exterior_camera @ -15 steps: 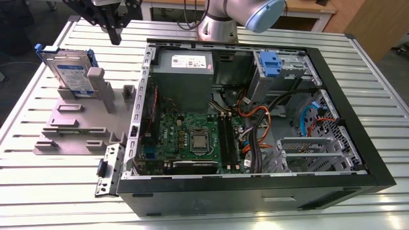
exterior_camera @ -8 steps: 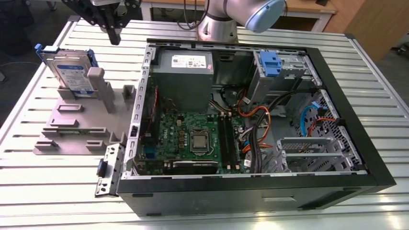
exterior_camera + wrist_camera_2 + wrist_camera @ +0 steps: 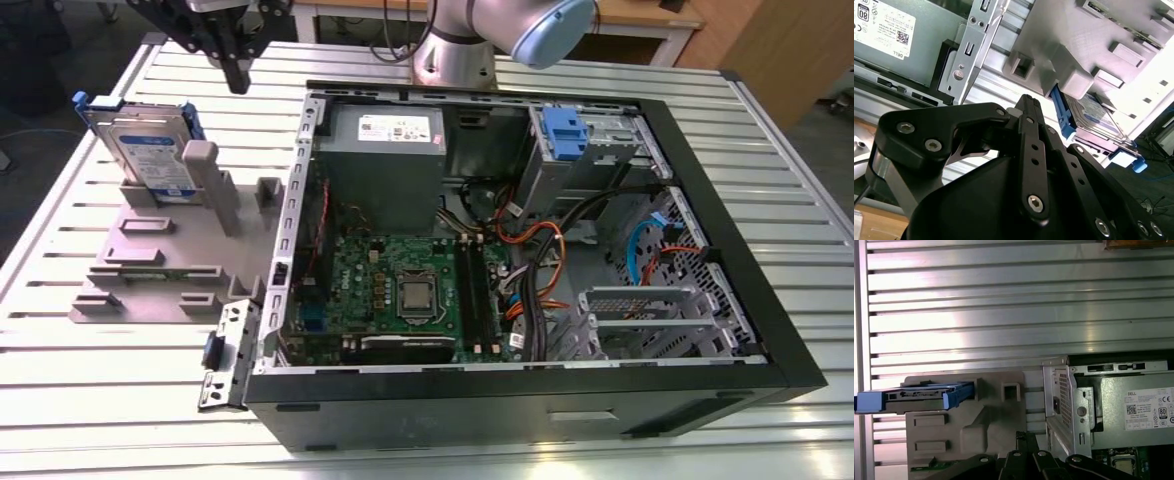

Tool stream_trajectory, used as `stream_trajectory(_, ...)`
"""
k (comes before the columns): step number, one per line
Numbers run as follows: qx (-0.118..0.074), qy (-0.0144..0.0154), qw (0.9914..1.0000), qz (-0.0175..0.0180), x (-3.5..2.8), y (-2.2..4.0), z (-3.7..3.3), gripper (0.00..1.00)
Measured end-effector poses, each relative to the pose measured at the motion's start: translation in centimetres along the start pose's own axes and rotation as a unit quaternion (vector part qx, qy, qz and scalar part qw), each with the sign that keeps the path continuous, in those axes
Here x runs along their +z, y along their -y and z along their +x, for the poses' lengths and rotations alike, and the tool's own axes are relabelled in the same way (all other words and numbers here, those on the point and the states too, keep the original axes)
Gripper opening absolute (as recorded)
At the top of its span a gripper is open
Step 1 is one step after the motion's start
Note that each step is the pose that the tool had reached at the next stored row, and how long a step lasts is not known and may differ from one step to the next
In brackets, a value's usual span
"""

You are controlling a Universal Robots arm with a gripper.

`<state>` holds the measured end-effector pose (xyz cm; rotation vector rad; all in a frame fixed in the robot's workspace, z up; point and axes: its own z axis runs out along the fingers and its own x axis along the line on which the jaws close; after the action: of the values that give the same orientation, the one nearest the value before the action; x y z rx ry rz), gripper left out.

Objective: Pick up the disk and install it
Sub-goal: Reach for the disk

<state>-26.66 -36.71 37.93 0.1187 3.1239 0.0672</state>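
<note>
The disk is a silver-grey drive with a white-and-blue label in a blue carrier. It stands on edge in a slot of the grey holder at the exterior view's left. My gripper hangs above the table, a little to the exterior view's right of the disk and farther back, not touching it. Its black fingers point down, shut, with nothing between them. In the first wrist view the disk shows edge-on beyond the gripper. In the second wrist view the disk sits in the holder, past the gripper.
An open black computer case lies on the slatted metal table, with a green motherboard, a grey power supply, a blue-latched drive bay and a metal cage. The arm's base stands behind the case.
</note>
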Motion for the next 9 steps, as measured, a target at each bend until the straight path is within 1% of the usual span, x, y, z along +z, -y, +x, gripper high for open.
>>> stream_trajectory(9,0.000,-0.0002,1.00000,0.0000,0.02,0.02,0.20,0.11)
